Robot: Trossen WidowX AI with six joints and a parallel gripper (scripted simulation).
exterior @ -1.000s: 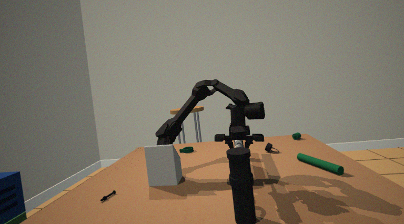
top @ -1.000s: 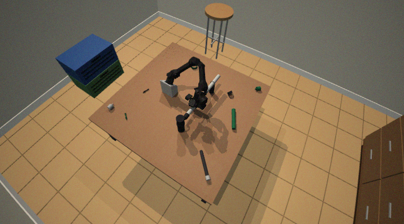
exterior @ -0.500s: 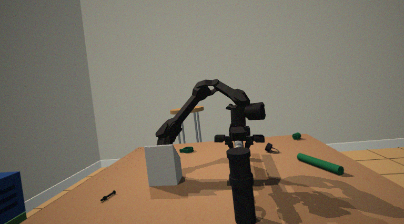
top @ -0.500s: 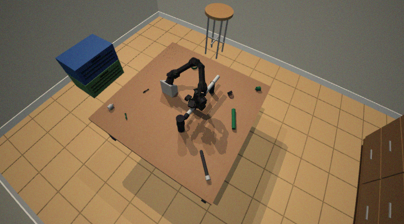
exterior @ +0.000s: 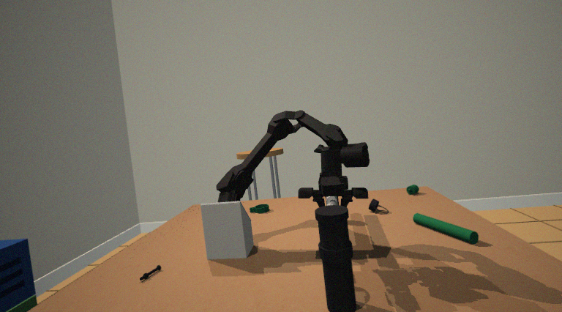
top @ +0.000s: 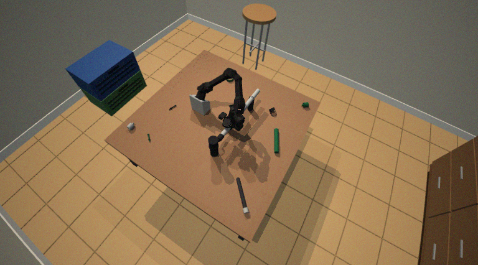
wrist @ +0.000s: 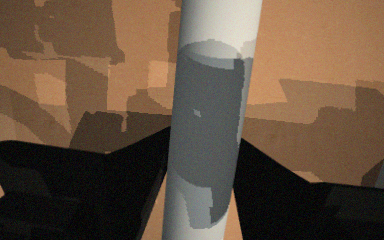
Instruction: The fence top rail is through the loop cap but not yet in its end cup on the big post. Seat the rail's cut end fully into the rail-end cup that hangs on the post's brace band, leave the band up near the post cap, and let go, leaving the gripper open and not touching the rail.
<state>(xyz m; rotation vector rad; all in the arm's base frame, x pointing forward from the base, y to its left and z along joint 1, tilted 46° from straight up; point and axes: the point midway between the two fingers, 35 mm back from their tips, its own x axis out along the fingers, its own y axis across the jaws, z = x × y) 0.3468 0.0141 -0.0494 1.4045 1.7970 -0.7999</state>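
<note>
The white rail [top: 224,132] [exterior: 332,201] [wrist: 220,22] slants from the loop cap [top: 251,97] on the small post [top: 250,106] to the black rail-end cup [top: 220,137] beside the big post [top: 213,148] [exterior: 339,279]. Its lower end meets the cup's mouth; the seating depth inside is hidden. The brace band [exterior: 334,249] shows as a ridge on the upper post, below the post cap [top: 213,139] [exterior: 331,212]. My gripper [top: 231,124] [exterior: 332,203] [wrist: 202,137] is shut on the rail between the two posts, with a dark finger against each side in the wrist view.
The table [top: 168,156] also bears a green tube [top: 276,140] [exterior: 445,228], a dark rod [top: 241,192], a loose black loop cap [top: 272,111] [exterior: 374,206] and small green fittings. A grey block [top: 200,104] [exterior: 223,231] stands at the arm's base.
</note>
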